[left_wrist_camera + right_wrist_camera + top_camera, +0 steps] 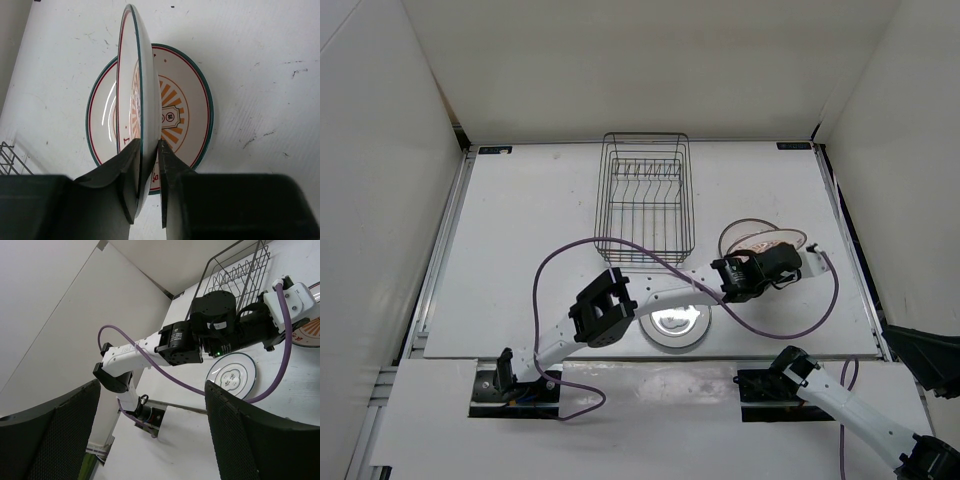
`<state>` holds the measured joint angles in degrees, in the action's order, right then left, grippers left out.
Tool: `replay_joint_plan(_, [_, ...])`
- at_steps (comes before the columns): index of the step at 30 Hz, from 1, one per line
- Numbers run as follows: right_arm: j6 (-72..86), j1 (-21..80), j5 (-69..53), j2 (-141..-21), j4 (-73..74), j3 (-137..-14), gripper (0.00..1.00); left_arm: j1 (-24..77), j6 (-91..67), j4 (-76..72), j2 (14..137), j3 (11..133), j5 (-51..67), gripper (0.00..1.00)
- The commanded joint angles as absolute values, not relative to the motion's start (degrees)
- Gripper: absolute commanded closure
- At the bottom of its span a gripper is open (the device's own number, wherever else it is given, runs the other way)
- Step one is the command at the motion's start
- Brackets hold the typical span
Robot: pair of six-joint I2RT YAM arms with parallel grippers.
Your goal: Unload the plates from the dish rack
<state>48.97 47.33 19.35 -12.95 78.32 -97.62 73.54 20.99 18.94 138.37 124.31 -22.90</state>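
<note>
From above, the left gripper [772, 262] reaches to the right of the rack [642, 200], over the orange plate [760, 243]. The flower plate [675, 328] lies on the rack's near side on the white table [520, 250]. No plate shows in the rack.

Left wrist: its fingers [125, 180] clamp a third plate [131, 75] on edge, long axis running away, directly above the orange one.

Right wrist: the right gripper [152, 400] gapes empty, farther from the rack.

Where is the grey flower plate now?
Top view: the flower plate lies flat at the table's near edge, centre, partly under the left arm, in front of the rack.
</note>
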Motion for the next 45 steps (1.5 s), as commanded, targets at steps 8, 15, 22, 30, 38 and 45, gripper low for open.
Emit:
replay_joint_plan(8, [48.6,47.4,20.3,-11.5,94.7,-98.5,0.12,74.3,20.3,17.3,136.8,122.2,-25.2,0.33])
replay_joint_plan(15, [48.7,47.5,21.0,-11.7,94.6,-99.1,0.11,75.5,19.1,18.0,135.3,118.9,-26.8,0.00])
replay_joint_plan(22, [48.9,47.7,21.4,-11.6,94.5,-99.1,0.11,75.7,15.5,21.9,133.8,118.0,-27.0,0.00])
replay_joint_plan(30, [49.0,47.5,23.0,-12.7,94.7,-93.8,0.11,75.7,4.7,36.8,122.6,120.5,-19.1,0.00])
replay_joint_plan(38, [47.3,47.8,32.4,-19.3,94.5,-83.3,0.10,75.7,-3.0,57.0,96.3,109.9,-24.8,0.00])
replay_joint_plan(45, [38.5,48.0,31.5,-34.4,84.2,-74.9,0.10,73.7,-17.1,65.3,59.5,77.8,-45.7,0.00])
